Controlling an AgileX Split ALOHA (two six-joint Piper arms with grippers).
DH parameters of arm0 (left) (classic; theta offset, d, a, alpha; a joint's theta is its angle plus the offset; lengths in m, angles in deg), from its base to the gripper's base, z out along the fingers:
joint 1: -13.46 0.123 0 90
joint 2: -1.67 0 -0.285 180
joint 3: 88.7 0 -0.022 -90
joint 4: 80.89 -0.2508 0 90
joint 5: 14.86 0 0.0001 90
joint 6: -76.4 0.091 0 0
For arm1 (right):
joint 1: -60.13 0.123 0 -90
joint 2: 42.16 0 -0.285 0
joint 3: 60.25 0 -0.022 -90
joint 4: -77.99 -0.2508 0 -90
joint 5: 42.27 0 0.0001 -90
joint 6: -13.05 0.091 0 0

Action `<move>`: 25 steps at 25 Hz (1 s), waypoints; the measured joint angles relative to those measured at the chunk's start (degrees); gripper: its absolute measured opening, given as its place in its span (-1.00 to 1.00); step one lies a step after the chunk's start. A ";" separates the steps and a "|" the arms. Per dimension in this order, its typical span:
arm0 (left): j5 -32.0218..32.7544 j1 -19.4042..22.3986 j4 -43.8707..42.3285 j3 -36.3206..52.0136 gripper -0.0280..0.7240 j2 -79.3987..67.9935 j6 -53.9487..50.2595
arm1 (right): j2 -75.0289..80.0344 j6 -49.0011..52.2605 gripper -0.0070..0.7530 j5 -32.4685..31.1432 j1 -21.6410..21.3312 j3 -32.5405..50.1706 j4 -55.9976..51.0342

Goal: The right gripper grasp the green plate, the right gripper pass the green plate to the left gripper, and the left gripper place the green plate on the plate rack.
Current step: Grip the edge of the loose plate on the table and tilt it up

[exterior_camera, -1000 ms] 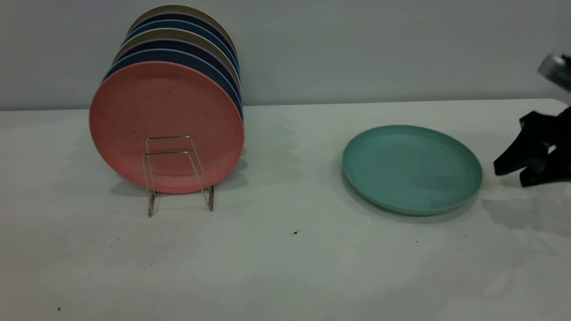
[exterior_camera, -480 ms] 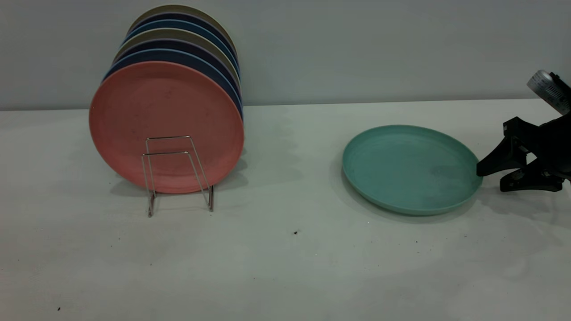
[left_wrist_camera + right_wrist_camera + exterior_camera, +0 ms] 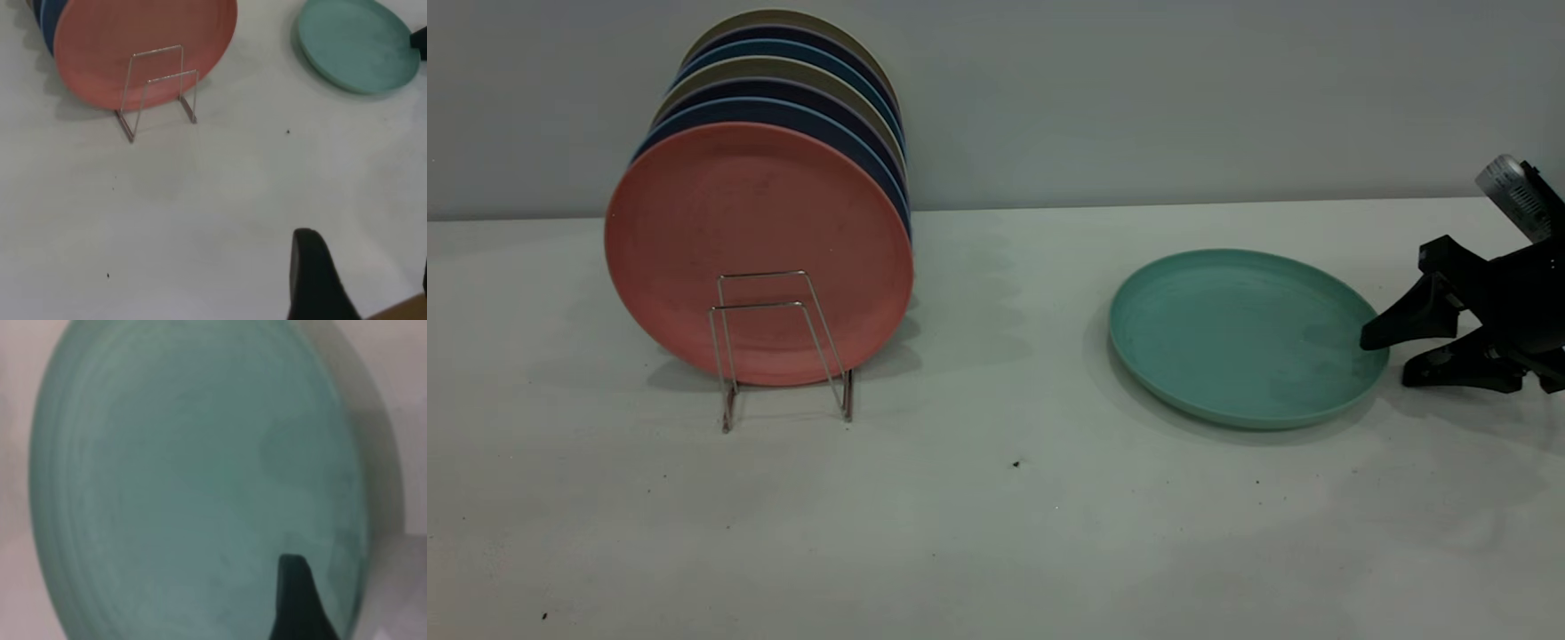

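Observation:
The green plate lies flat on the white table, right of centre, and also shows in the left wrist view. My right gripper is open at the plate's right edge. Its upper jaw reaches just over the rim and its lower jaw sits outside the rim, low by the table. In the right wrist view one black finger hangs over the plate's inside. The plate rack stands at the left, with free wire loops in front. My left gripper hovers open above bare table, away from the rack.
A salmon-pink plate stands upright in the rack, with several dark blue and beige plates behind it. A grey wall runs behind the table. White table stretches between rack and green plate and in front of both.
My right gripper has come in from the right edge, leftward and lower, until its upper jaw reaches over the green plate's rim. The plate and rack have not moved.

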 joint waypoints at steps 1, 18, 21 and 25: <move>-0.45 0.00 0.00 0.00 0.18 0.00 0.00 | 0.11 0.00 0.32 -0.22 0.13 0.00 -0.17; -2.00 0.00 0.10 0.00 0.18 0.00 0.01 | 0.17 -1.78 -0.82 5.41 5.60 0.00 -1.48; -2.00 0.00 0.10 0.00 0.18 0.00 0.01 | 0.23 -1.96 -0.94 5.48 5.60 0.00 -1.39; -2.28 0.00 0.50 0.00 0.18 0.00 -0.25 | -0.76 -2.03 -0.94 6.28 5.60 0.00 1.35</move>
